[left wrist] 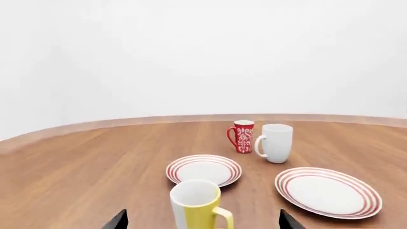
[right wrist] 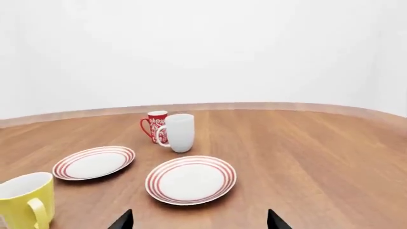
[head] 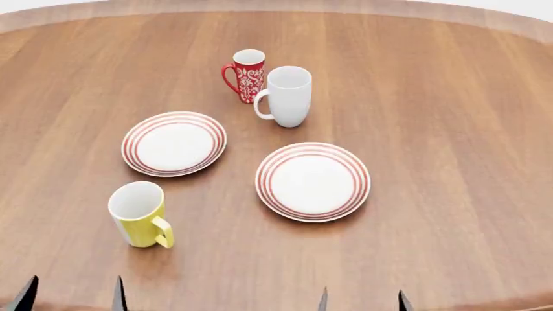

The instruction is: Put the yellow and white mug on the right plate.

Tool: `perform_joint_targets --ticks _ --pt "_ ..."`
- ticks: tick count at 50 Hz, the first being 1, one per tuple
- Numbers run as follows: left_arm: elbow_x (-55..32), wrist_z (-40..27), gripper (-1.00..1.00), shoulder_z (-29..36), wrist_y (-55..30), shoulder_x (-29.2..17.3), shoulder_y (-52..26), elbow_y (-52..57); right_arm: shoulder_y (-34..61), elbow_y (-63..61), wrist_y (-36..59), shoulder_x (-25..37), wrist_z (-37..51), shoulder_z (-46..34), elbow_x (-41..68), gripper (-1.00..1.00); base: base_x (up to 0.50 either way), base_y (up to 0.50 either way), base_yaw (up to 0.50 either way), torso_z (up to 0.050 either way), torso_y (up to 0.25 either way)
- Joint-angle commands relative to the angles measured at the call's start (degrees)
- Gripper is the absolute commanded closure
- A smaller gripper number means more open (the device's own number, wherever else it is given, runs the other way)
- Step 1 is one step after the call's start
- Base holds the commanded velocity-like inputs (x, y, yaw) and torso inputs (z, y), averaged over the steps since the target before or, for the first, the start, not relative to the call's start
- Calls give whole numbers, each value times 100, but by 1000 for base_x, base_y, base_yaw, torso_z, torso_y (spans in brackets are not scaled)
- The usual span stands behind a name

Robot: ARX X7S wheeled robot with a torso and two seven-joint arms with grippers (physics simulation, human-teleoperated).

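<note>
The yellow and white mug (head: 138,214) stands upright on the wooden table (head: 449,116), near the robot's edge on its left side, handle turned toward the robot and slightly right. It sits just in front of the left plate (head: 173,143) and apart from the right plate (head: 313,181), which lies flat and bare, so nothing has been delivered yet. Behind the 2 plates, the plain white mug (head: 286,96) and the red-and-white patterned mug (head: 247,75) stand close together, out of the likely carrying path.

The left end effector (head: 72,295) hangs at the near table edge, fingers spread wide, touching nothing. In the left wrist view the yellow mug sits almost centred between the 2 dark fingertips, which suggests this arm is lined up to reach for it, being the nearer one. The right end effector (head: 361,301) is likewise spread and empty, with the right plate straight ahead in its own wrist view.

By my judgement the task is at its start: the approach to the mug remains to be made, then a short carry rightward onto the plate.
</note>
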Motion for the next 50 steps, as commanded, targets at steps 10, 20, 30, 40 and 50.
perform_joint_targets --ticks 10,20,30,40,50 --pt "996 -1166 -100 -276 3457 -24 379 507 -236 -307 -3164 -35 -36 52 258 -100 0 195 0 0 0" --pt "1007 -1274 -100 -177 3430 -107 378 479 -223 -236 -3180 76 29 -96 254 -100 0 500 0 0 0" --pt "1014 -1348 -100 -69 3364 -190 390 468 -235 -243 -3124 176 71 -238 219 -100 0 361 0 0 0" --pt "1020 -1417 -100 13 3324 -261 386 471 -236 -271 -3073 258 138 -332 223 -100 287 -107 0 0 0" --pt "1038 -1501 -100 73 3326 -317 396 486 -265 -275 -3152 364 65 -533 56 -100 500 -125 0 0 0"
